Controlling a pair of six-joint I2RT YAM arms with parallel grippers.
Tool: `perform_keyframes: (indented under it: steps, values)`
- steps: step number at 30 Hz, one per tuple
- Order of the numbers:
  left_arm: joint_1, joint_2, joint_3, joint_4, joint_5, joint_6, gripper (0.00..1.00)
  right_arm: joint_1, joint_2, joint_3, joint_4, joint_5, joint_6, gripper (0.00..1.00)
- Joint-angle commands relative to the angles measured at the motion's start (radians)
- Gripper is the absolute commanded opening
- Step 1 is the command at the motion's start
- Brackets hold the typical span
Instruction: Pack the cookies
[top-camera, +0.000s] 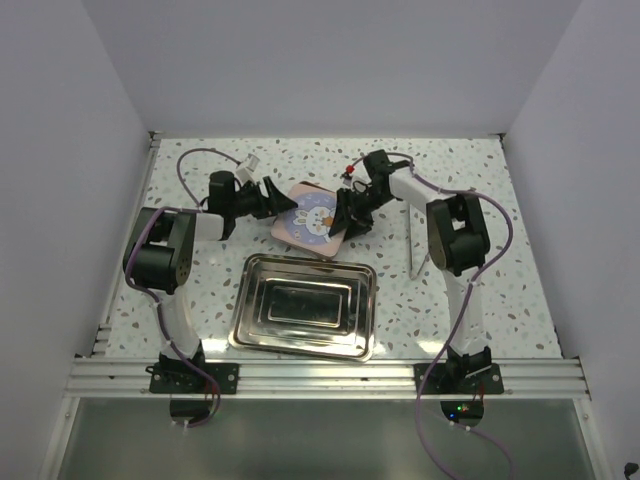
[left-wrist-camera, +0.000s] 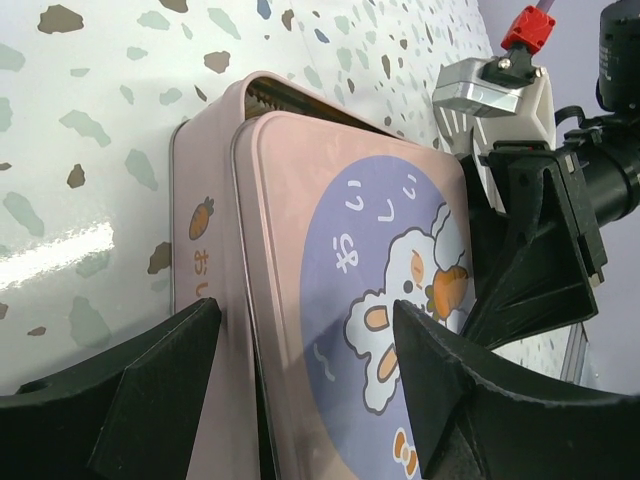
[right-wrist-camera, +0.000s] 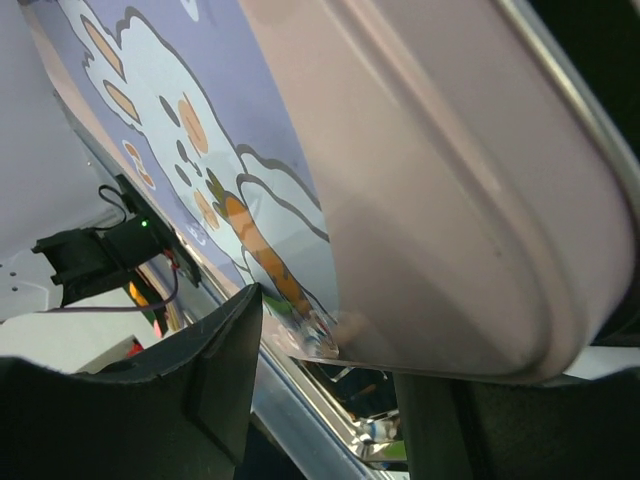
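Zero cookies showing, maybe inside the tin (top-camera: 308, 225)? (Jo)
Tin's upper centre, between both claws: left claw (top-camera: 272, 198) straddles its left end wide, right claw (top-camera: 343, 218) brackets the lid (left-wrist-camera: 340, 250) edge; can't tell either grips (Sam)

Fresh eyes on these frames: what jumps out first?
A pink rectangular tin with a white rabbit on its purple-printed lid sits mid-table toward the far side, lid ajar. The left gripper straddles the tin's left edge, and the right gripper is at the lid's right edge. A shiny steel tray lies nearer the arm bases; no cookies show.
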Motion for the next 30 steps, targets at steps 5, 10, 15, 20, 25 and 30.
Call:
perform_keyframes:
  steps: [5,10,15,20,25,30]
  values:
    - [-0.032,-0.022,-0.02,-0.095,0.079,0.026,0.75,0.039,0.058,0.089,0.042,0.03,0.063,0.53]
    - [-0.032,-0.022,-0.017,-0.081,0.09,0.003,0.76,0.039,0.064,0.116,0.085,0.046,0.145,0.54]
    - [-0.032,-0.036,-0.019,-0.073,0.099,-0.016,0.78,0.037,0.073,0.141,0.099,0.07,0.185,0.54]
    - [-0.032,-0.035,-0.034,-0.078,0.101,-0.013,0.79,0.029,0.071,0.145,0.144,0.069,0.243,0.54]
    - [-0.032,-0.024,-0.039,-0.087,0.099,-0.007,0.79,0.019,0.084,0.164,0.168,0.043,0.296,0.54]
    - [-0.032,-0.006,-0.04,-0.108,0.084,-0.002,0.79,0.005,0.085,0.167,0.222,0.027,0.353,0.55]
